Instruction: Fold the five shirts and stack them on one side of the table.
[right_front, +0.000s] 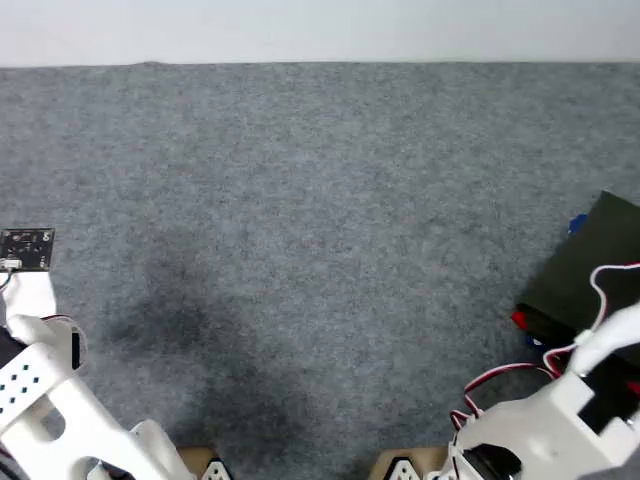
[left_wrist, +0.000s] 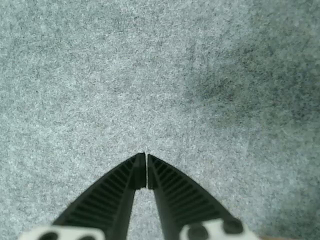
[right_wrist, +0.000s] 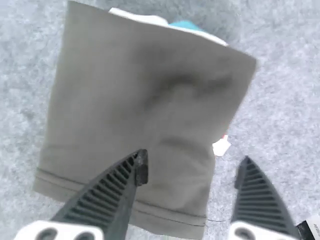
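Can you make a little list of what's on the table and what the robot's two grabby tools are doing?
table: covered in gray, fuzzy material
shirt pile: folded shirts stacked at the table's right edge
top shirt: dark, folded flat, with white and teal edges peeking out from under it
left tool: shut, holding nothing, over bare table
right tool: open, holding nothing, over the top shirt near its hem
touching the shirt: cannot tell

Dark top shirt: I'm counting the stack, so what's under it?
Under the dark shirt, a white edge, a teal edge and a red edge peek out; the rest is covered, so no count.
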